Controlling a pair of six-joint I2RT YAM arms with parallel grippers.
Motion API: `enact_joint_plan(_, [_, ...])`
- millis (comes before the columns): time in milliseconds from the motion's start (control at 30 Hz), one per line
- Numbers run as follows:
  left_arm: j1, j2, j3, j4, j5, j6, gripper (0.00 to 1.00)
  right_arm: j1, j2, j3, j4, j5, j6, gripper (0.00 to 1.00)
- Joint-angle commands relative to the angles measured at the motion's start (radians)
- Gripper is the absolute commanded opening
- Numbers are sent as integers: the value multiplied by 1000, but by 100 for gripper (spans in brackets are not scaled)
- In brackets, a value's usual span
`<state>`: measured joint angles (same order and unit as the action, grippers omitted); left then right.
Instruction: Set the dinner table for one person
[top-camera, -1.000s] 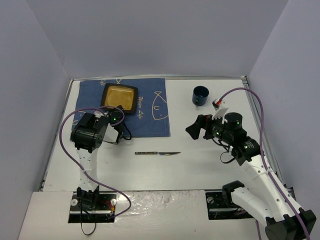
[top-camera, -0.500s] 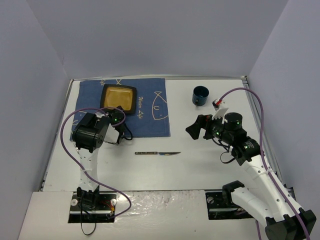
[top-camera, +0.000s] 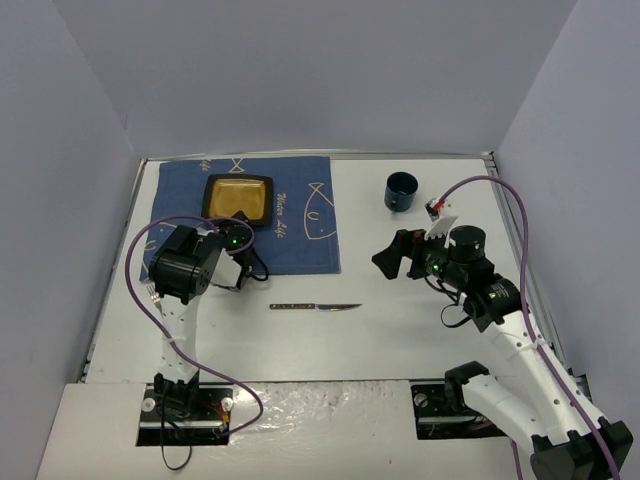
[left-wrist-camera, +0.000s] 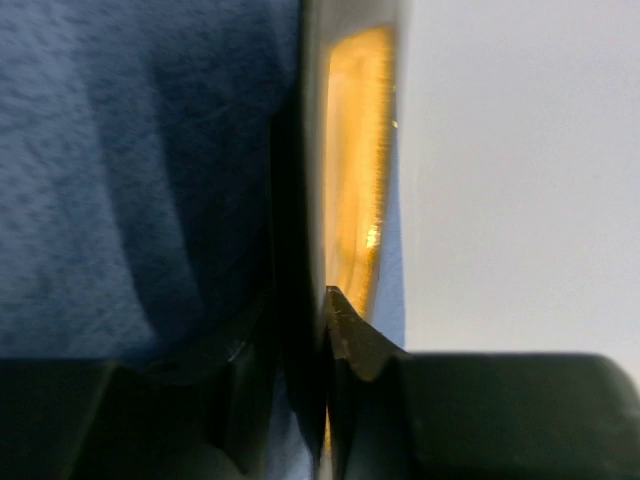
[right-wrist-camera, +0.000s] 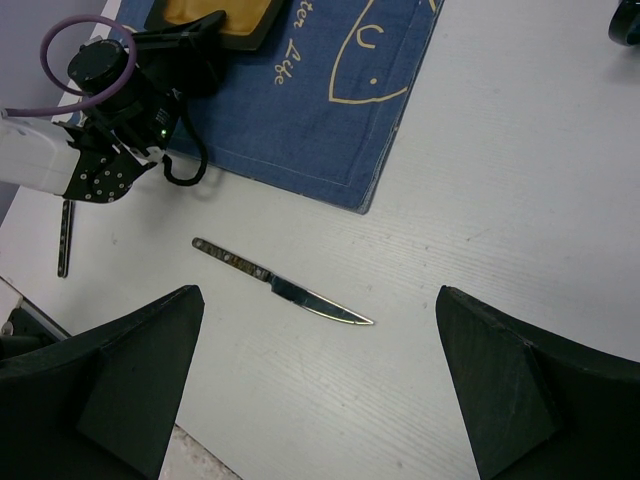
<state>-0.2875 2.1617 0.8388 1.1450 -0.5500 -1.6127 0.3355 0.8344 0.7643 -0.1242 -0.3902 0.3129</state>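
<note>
Two white-and-black arms, each trailing a purple cable (top-camera: 490, 178).
The left arm (top-camera: 175, 335) and right arm (top-camera: 530, 365) pair white link shells with black motor housings showing small green lights (top-camera: 232, 238). The left pincer (left-wrist-camera: 315, 305) and right pincer (right-wrist-camera: 318, 300) have black fingers (right-wrist-camera: 500, 390), and a hole-dotted black bracket (right-wrist-camera: 100, 180) sits behind the left one.

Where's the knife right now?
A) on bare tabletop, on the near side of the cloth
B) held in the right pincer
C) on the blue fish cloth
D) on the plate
A: the knife lies flat on the bare white tabletop, just off the near edge of the blue cloth, with nothing gripping it.
</note>
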Motion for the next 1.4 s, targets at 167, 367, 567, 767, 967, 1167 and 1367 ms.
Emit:
enact_joint_plan(167, [-24,-60,71,412,-68,-61,31,5,-20,6,54,14,-6,98])
enact_joint_plan(367, [-38,-83,55,404,-85,-62,36,5,-32,7,51,13,-3,98])
enact_joint_plan(567, [-61,-120,24,393,-99,-59,47,5,-46,4,47,8,2,99])
enact_joint_plan(767, [-86,-175,-25,365,-126,-59,97,4,-68,6,41,-1,11,99])
enact_joint_plan(967, [-97,-265,-100,308,-150,-62,97,4,-83,6,37,-9,23,98])
enact_joint_plan(1167, [-97,-370,-149,199,-127,-69,97,5,-100,13,20,-5,28,98])
enact_joint_plan(1367, [-113,-419,-159,139,-114,-75,97,4,-105,22,-4,9,29,98])
